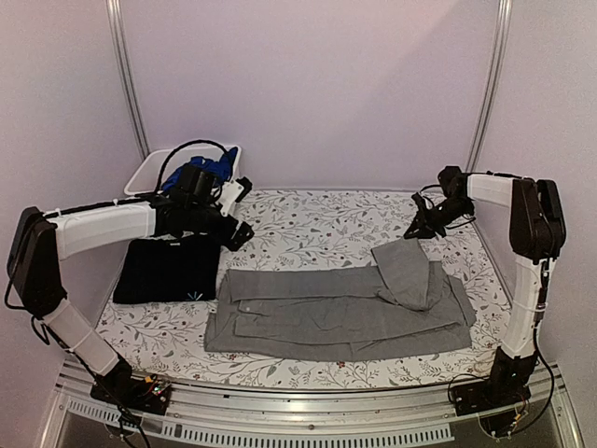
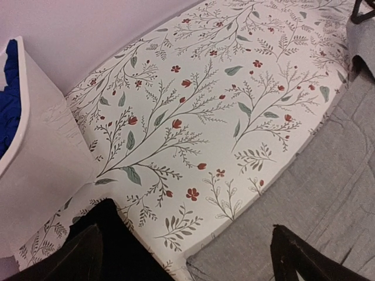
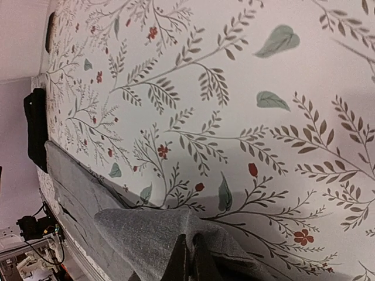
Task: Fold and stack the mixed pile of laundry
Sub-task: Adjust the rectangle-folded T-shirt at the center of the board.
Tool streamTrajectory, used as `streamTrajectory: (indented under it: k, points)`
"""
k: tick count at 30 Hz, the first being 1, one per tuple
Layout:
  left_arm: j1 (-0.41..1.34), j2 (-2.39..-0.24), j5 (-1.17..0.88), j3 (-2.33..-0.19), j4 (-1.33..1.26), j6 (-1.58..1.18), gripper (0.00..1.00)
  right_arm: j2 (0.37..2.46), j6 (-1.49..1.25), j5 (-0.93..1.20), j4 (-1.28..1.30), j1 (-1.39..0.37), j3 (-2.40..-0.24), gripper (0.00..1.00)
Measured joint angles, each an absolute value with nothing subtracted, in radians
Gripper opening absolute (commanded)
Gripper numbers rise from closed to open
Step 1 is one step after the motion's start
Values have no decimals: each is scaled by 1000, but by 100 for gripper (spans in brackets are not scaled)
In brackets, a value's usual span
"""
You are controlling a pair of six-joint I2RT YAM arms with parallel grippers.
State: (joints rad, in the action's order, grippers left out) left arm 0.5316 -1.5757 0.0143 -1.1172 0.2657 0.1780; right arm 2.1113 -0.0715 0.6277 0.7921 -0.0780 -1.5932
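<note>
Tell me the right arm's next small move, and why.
Probably carry the pinched flap leftward over the middle of the grey shirt, then lower it to make the fold. The right gripper is shut on a raised edge of that shirt, while the rest lies flat on the table. The left gripper hangs open and empty near the black T-shirt.

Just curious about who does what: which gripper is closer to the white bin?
Left. The left gripper hangs open just in front of the bin. The right gripper is far across the table, shut on the grey shirt.
</note>
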Motion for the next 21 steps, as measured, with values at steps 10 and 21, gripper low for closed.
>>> streamTrajectory:
  k: [10,21]
  points:
    - [509,-1636,45,-1219,246,120,100,1908,-88,801,652,-82,-1765,2]
    - [498,-1636,-63,-1218,217,51,100,1852,121,1177,704,-331,-1539,4]
